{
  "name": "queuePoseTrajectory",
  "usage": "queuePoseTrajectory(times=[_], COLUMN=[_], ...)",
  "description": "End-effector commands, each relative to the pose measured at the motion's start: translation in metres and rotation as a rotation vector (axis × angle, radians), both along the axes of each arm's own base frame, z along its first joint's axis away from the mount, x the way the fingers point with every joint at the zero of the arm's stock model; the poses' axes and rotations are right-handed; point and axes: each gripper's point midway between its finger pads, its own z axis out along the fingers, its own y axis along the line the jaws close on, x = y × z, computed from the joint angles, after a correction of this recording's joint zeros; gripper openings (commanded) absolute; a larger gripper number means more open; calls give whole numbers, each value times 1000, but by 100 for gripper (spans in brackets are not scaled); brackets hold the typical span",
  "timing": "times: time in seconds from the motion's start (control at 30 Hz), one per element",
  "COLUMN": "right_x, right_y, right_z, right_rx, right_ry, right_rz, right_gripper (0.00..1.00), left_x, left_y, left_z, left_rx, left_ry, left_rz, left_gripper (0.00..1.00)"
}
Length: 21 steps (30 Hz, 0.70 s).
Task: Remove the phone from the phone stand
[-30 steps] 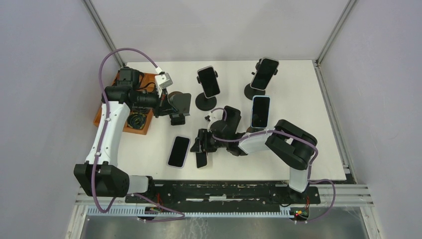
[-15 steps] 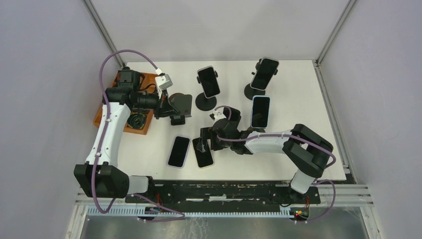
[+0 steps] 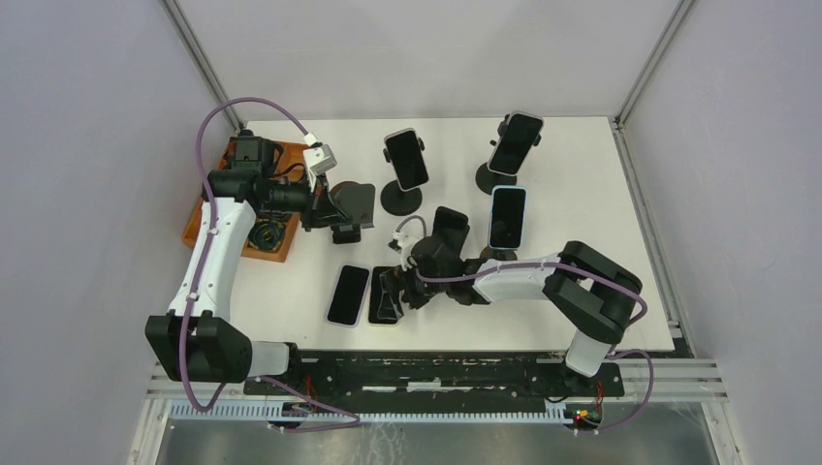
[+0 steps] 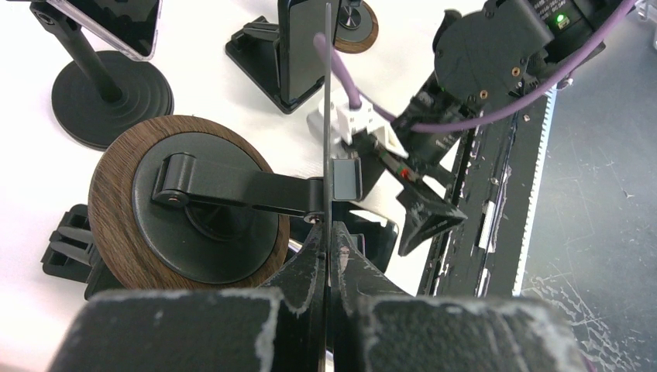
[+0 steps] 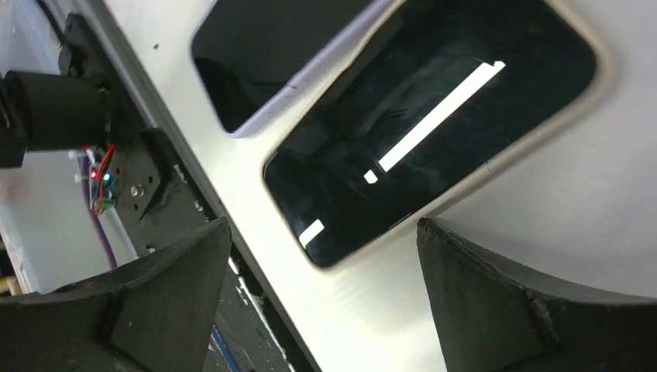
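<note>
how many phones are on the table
6. Two raised at the back: back phone, back-right phone. Right phone beside centre. Dark phone propped at centre, less clear. Two flat in front: left flat phone, and near phone under the open right tool.

White table with phones, stands

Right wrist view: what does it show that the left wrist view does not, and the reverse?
Only the right wrist view: a clear view of two phones lying flat, the nearer phone framed by the open right claw, the other phone beside it. Only the left wrist view: the left claw shut on the plate of the wooden-based stand, a mounted phone on another stand, the right arm. Both: the white table.
</note>
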Motion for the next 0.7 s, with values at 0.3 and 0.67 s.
queuePoseTrajectory(times=[0.3, 0.67], right_x=[53, 92], right_y=[-3, 6], right_z=[102, 243], right_rx=[70, 479], right_ry=[-281, -492], right_rz=[108, 45], right_gripper=[98, 89], left_x=[-7, -41], left_y=[-14, -29], left_z=[1, -8], left_rx=[-66, -93], left_ry=[1, 59], left_rz=[-67, -197], left_gripper=[2, 2])
